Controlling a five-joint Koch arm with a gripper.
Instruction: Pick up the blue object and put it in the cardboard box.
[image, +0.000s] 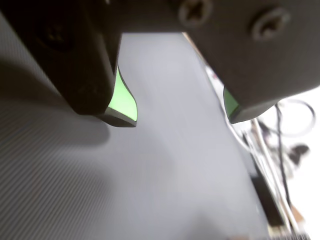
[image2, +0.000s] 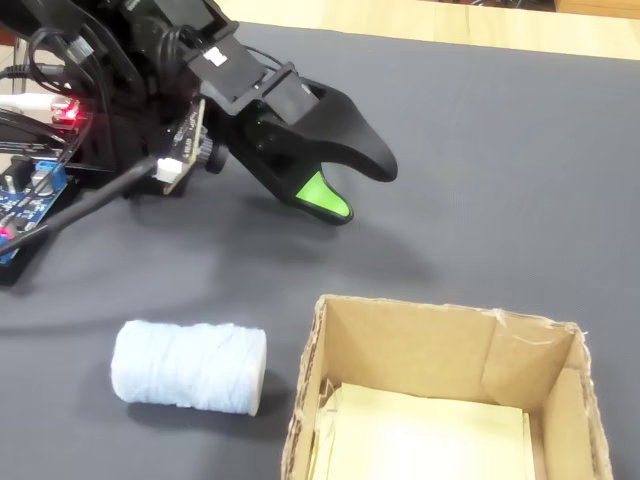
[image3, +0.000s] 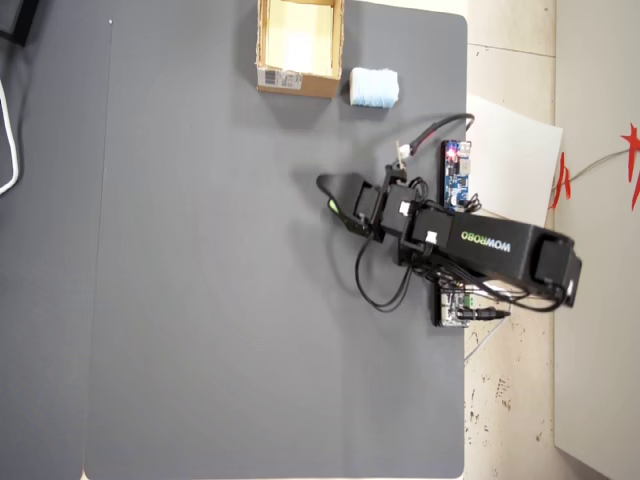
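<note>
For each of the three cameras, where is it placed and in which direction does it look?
Wrist view: rides behind the gripper, facing along the dark mat; only the two green-padded jaws show, apart.
Fixed view: raised above the mat, looking down at a slant at the arm across the blue object and cardboard box; gripper and wiring show.
Overhead view: straight down; the whole arm shows.
Fixed and overhead views share gripper, blue object and box.

Bare mat (image3: 220, 300) lies open between gripper (image3: 330, 200) and cardboard box (image3: 297, 82)
</note>
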